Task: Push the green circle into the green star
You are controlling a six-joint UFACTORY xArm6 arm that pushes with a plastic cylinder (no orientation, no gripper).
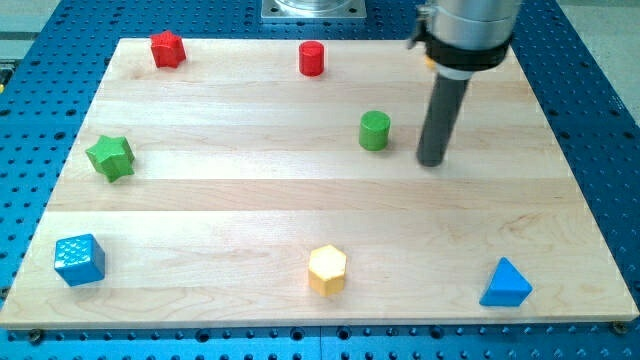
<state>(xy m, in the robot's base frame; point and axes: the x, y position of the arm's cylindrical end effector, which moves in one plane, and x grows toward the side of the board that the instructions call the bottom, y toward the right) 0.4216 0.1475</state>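
1. Camera view, the arm: there is no pincer here, so no opening or hold can be told. The arm ends in a straight dark rod under a grey and black collar, entering from the view's top right.
2. My tip (432,162) rests on the desk just to the view's right of the green circle (375,131), with a narrow strip of bare wood between them. It touches no block.
3. The green circle is a short upright cylinder, standing right of centre in the upper half of the desk.
4. The green star (110,157) lies far off at the view's left edge, at nearly the same level as the circle, well apart from it.
5. Along the view's top stand a red star (168,49) near the left corner and a red cylinder (312,58) near the middle.
6. Along the view's bottom lie a blue cube (79,260) at the left, a yellow hexagon (327,269) in the middle and a blue triangle (506,285) at the right.
7. The desk (250,200) is a pale wooden board of joined planks, with faint seams running left to right.
8. Around it shows a blue perforated base plate (600,100); a grey metal mount (315,9) sits at the top centre.
9. No writing or label can be read.
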